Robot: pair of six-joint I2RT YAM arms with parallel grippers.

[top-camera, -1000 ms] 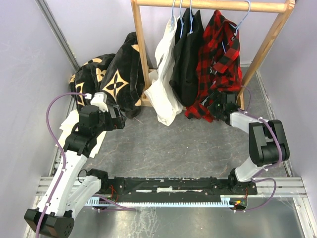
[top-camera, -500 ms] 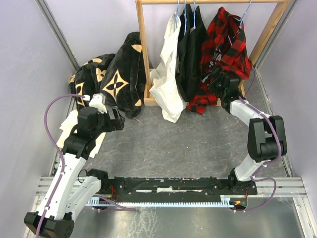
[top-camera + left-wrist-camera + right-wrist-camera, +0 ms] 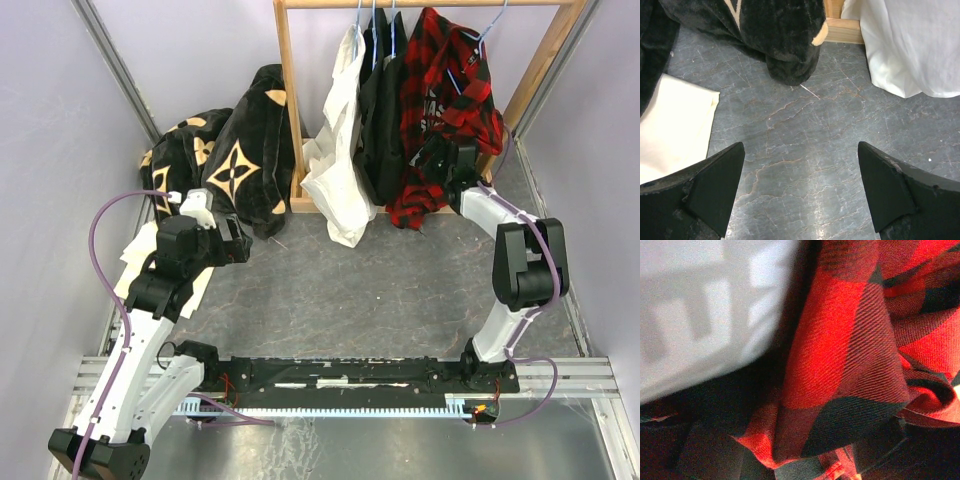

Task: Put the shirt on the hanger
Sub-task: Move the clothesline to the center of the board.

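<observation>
The red-and-black plaid shirt [image 3: 445, 90] hangs bunched at the right end of the rail, on the light-blue wire hanger [image 3: 484, 40], whose hook goes up out of view. My right gripper [image 3: 445, 160] is pressed into the shirt's lower middle. In the right wrist view plaid folds [image 3: 840, 340] and white lettering [image 3: 700, 305] fill the picture and hide the fingers, so whether they hold cloth cannot be told. My left gripper [image 3: 240, 245] hovers open over bare floor [image 3: 800, 150], far to the left of the shirt, with nothing between its fingers [image 3: 715, 180].
The pale wooden rail frame [image 3: 285, 100] stands at the back. A white shirt [image 3: 335, 150] and a black garment [image 3: 378, 120] hang left of the plaid one. Black fabric with tan flower motifs [image 3: 235, 150] is heaped at back left, and a cream cloth [image 3: 670, 125] lies beside it.
My right arm has reached back and up to the rail, and the shirt's lower part has risen with it and is bunched around the gripper. The left arm has stayed still.
</observation>
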